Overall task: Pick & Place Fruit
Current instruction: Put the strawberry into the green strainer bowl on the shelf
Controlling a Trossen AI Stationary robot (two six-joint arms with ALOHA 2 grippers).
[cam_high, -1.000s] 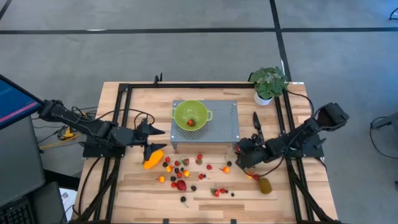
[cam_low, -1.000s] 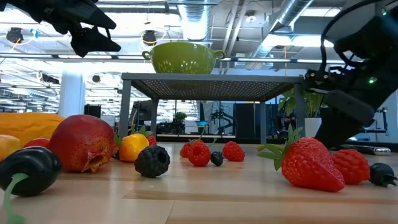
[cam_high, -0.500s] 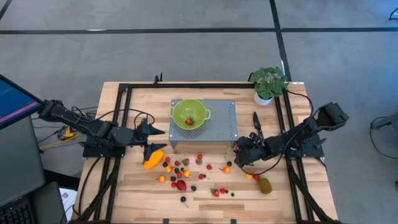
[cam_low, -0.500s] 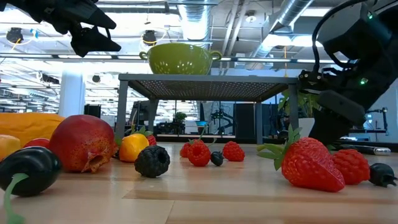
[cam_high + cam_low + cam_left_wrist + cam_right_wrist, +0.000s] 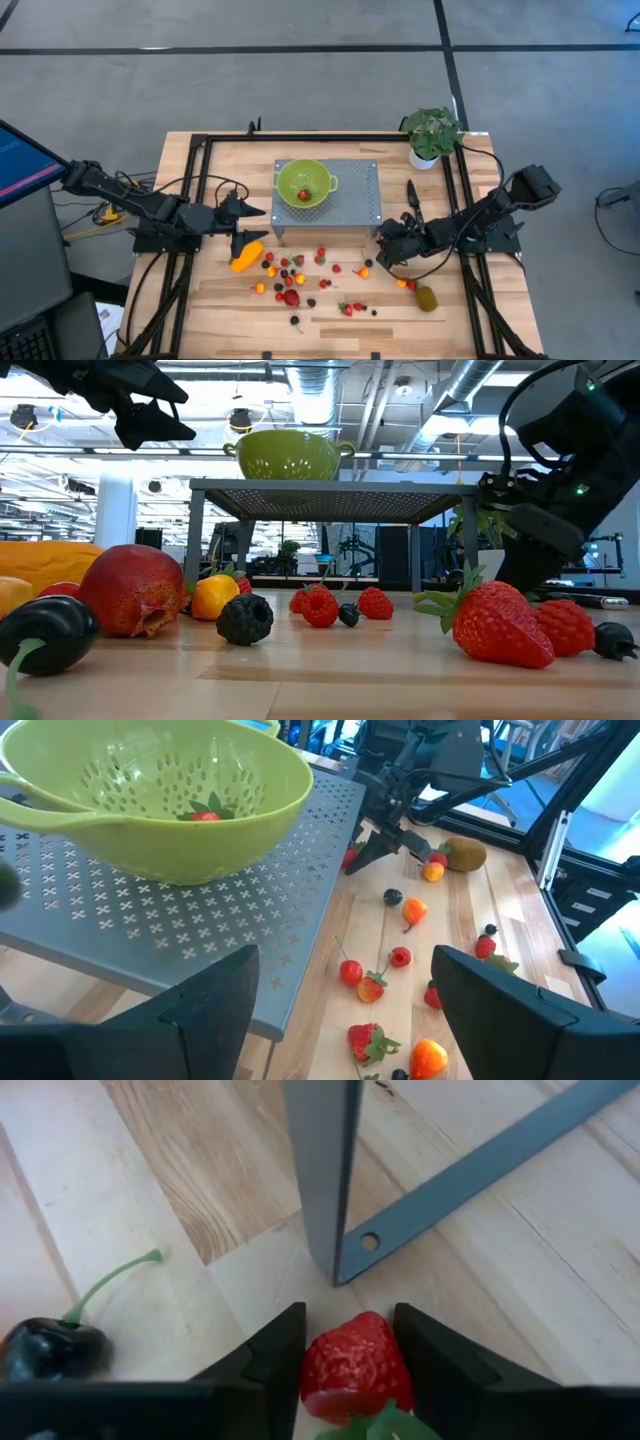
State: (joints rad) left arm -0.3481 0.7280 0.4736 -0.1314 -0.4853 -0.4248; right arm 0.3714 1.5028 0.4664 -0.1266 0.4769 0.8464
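Small red, orange and dark fruit pieces lie scattered on the wooden table in front of a grey perforated stand. A green colander sits on the stand with one strawberry inside. My right gripper is low at the stand's near right leg, shut on a red strawberry. My left gripper hangs open above the table's left, over a long orange-yellow fruit, holding nothing. A kiwi-like oval and a red round fruit rest on the table. My right gripper pinches the strawberry's two sides between its two fingers. The fingers slant down from the table's right side. The strawberry's leafy end points back toward the gripper, and the berry sits at table level by the foot of the stand's leg.
A black-handled knife and a potted plant stand at the back right. A dark cherry with a green stem lies beside the right gripper. Black frame rails run along both table sides.
The grey stand with the colander has slid a little toward the table's left edge. The fruit on the table lies where it was.
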